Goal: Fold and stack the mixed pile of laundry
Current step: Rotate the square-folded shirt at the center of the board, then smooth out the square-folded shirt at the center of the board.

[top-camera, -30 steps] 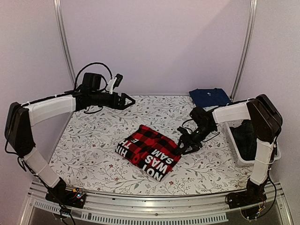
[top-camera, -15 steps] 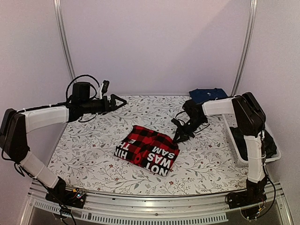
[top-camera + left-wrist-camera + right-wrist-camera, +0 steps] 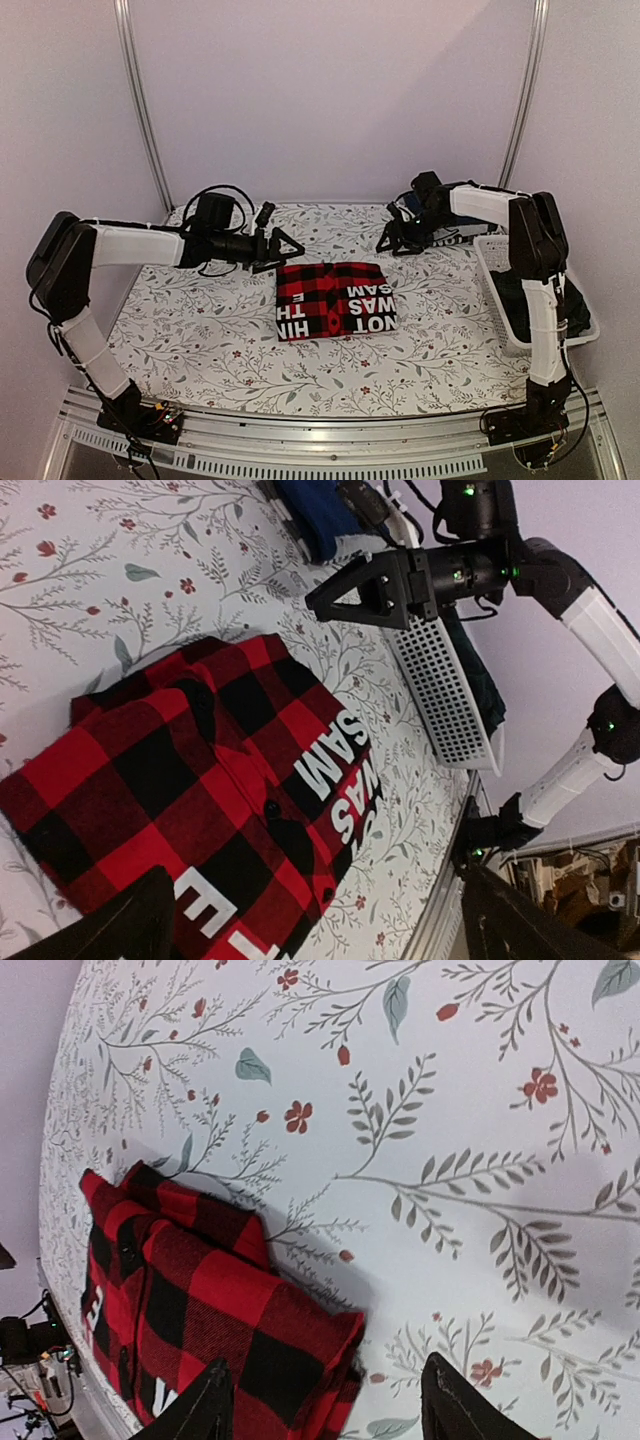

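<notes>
Two sets of fingers, both empty. Left fingers (image 3: 289, 243) are spread wide with nothing between them, just beside the back left corner of the red-and-black checked flannel shirt (image 3: 335, 300); can't tell if they touch it. Right fingers (image 3: 391, 245) are also parted and hold nothing. They sit behind the shirt's back right corner, apart from it and off the cloth.

The shirt lies mid-table as a flat folded rectangle. White block lettering shows on its near and right parts, the edges are fairly square, and the left wrist view shows a button placket.

A navy blue folded garment (image 3: 318, 515) sits behind and right of the shirt, well apart, mostly hidden by the right arm from above. A white plastic lattice basket (image 3: 497, 285) stands right of the shirt at the table edge, with a dark garment (image 3: 525, 295) inside, pattern too dim to tell.

Step, my read: the shirt's fold looks done, stacking not yet. The next move likely calls for a grip on both sides of the bundle so the layers don't slide open, then a carry back-right to the navy one. The other option is a reach right into the basket for the dark piece. Risk: a one-sided pinch could drag the fold apart.

The table (image 3: 200, 320) is covered in a white floral-print cloth with grey-green sprigs and small red blossoms, lying flat. Room: pale lilac walls, two metal uprights behind the shirt, and an aluminium rail along the near edge.
</notes>
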`<state>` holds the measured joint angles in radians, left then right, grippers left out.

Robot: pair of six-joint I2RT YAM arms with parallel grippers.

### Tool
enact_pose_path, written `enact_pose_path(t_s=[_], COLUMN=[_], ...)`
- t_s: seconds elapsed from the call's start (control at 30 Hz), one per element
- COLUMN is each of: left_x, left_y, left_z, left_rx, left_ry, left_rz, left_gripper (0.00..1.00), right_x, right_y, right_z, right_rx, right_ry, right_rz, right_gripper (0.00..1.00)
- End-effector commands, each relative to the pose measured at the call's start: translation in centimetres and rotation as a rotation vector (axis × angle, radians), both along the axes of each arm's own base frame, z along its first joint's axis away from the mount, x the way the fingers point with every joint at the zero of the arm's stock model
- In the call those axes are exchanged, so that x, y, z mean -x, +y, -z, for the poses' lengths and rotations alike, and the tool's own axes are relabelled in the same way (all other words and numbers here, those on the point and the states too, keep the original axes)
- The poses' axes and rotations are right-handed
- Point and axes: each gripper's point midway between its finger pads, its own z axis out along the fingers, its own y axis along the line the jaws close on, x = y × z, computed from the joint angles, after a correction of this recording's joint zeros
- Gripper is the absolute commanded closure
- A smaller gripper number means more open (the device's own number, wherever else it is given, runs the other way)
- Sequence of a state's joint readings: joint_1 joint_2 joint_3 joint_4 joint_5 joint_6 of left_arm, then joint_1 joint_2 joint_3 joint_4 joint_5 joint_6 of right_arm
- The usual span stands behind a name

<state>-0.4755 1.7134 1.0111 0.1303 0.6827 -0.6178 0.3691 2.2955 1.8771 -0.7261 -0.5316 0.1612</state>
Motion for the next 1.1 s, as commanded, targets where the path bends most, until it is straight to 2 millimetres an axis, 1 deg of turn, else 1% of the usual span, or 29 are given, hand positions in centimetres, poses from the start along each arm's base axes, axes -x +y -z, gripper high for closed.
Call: enact_pose_path(t_s=[0.0,0.03,0.07,0.1,0.13,0.17,0.2,0.23,0.3,0.33,0.37,0.4,0.43,0.5,0.53,0.57,0.6,0.63,0.67,0.73,0.8,0.87,0.9,0.93,0.97,1.0,1.03,1.07], left_x=[1.1,0.9,0.8,0.4,0.2,-0.3,-0.7,-1.4,-2.6,-3.1,-3.6,-4.1,-4.7,-5.4,-5.6,-5.7,-5.7,-5.2,-4.4,-1.8,1.4,4.9,6.5,7.8,8.9,9.7,10.3,10.5], left_y=[-4.7,-5.4,-6.0,-6.4,-6.7,-6.8,-6.9,-6.8,-6.5,-6.2,-5.9,-5.4,-4.7,-3.6,-3.2,-2.9,-2.9,-2.9,-3.2,-3.9,-4.9,-5.8,-6.5,-7.0,-7.5,-7.9,-8.3,-8.5], left_z=[-1.5,-1.0,-0.3,0.1,0.9,1.7,2.5,3.6,5.4,6.9,8.0,9.0,10.1,10.7,10.5,9.5,8.0,6.6,5.0,2.3,0.3,0.4,0.6,1.2,2.0,3.0,3.8,4.7], left_rx=[0.087,0.094,0.105,0.123,0.127,0.122,0.115,0.093,0.078,0.062,0.051,0.043,0.03,0.053,0.046,0.046,0.043,0.035,0.035,0.036,0.043,0.044,0.057,0.061,0.065,0.068,0.069,0.066], left_ry=[0.037,0.064,0.098,0.116,0.142,0.161,0.176,0.198,0.224,0.255,0.278,0.298,0.323,0.335,0.315,0.278,0.227,0.197,0.168,0.129,0.104,0.144,0.152,0.175,0.196,0.221,0.242,0.256], left_rz=[0.111,0.122,0.131,0.135,0.131,0.12,0.115,0.099,0.076,0.061,0.048,0.032,0.002,-0.02,-0.018,-0.002,0.018,0.044,0.082,0.154,0.217,0.264,0.292,0.308,0.318,0.324,0.331,0.322], left_gripper=[0.0,0.0,0.0,0.0,0.0,0.0,0.0,0.0,0.0,0.0,0.0,0.0,0.0,0.0,0.0,0.0,0.0,0.0,0.0,0.0,0.0,0.0,0.0,0.0,0.0,0.0,0.0,0.0], right_x=[4.6,6.2,7.8,9.6,10.7,12.3,13.8,14.6,15.4,15.6,15.7,15.6,15.7,15.9,16.1,16.2,16.3,16.4,16.6,17.2,18.0,18.5,18.6,18.5,18.4,18.4,18.2,18.1], right_y=[3.0,3.9,5.0,6.5,7.4,8.7,9.3,9.9,9.6,9.3,8.8,8.2,7.5,6.4,6.1,6.0,6.2,6.7,7.1,7.7,8.0,8.0,7.9,7.9,8.1,8.3,8.7,9.0], right_z=[-9.5,-9.6,-10.6,-10.9,-10.8,-10.4,-9.1,-8.6,-5.8,-4.3,-2.7,-0.6,1.0,3.4,3.8,3.6,2.8,0.4,-1.3,-6.1,-8.2,-9.2,-9.2,-9.1,-8.3,-8.0,-7.2,-6.7], right_rx=[-0.342,-0.408,-0.467,-0.512,-0.548,-0.579,-0.599,-0.625,-0.615,-0.6,-0.583,-0.555,-0.538,-0.521,-0.519,-0.523,-0.532,-0.556,-0.572,-0.62,-0.646,-0.652,-0.654,-0.651,-0.648,-0.658,-0.657,-0.655], right_ry=[-0.045,0.014,0.029,0.066,0.109,0.137,0.192,0.206,0.298,0.328,0.342,0.367,0.385,0.425,0.435,0.439,0.434,0.396,0.374,0.302,0.284,0.274,0.268,0.267,0.28,0.285,0.297,0.304], right_rz=[-0.084,-0.084,-0.117,-0.149,-0.158,-0.197,-0.206,-0.22,-0.173,-0.156,-0.146,-0.117,-0.101,-0.079,-0.075,-0.079,-0.094,-0.125,-0.149,-0.203,-0.227,-0.224,-0.224,-0.222,-0.222,-0.232,-0.232,-0.23], right_gripper=[0.38,0.38,0.37,0.37,0.37,0.37,0.37,0.37,0.37,0.37,0.38,0.38,0.38,0.39,0.39,0.39,0.39,0.38,0.36,0.33,0.32,0.31,0.31,0.31,0.31,0.31,0.31,0.31])
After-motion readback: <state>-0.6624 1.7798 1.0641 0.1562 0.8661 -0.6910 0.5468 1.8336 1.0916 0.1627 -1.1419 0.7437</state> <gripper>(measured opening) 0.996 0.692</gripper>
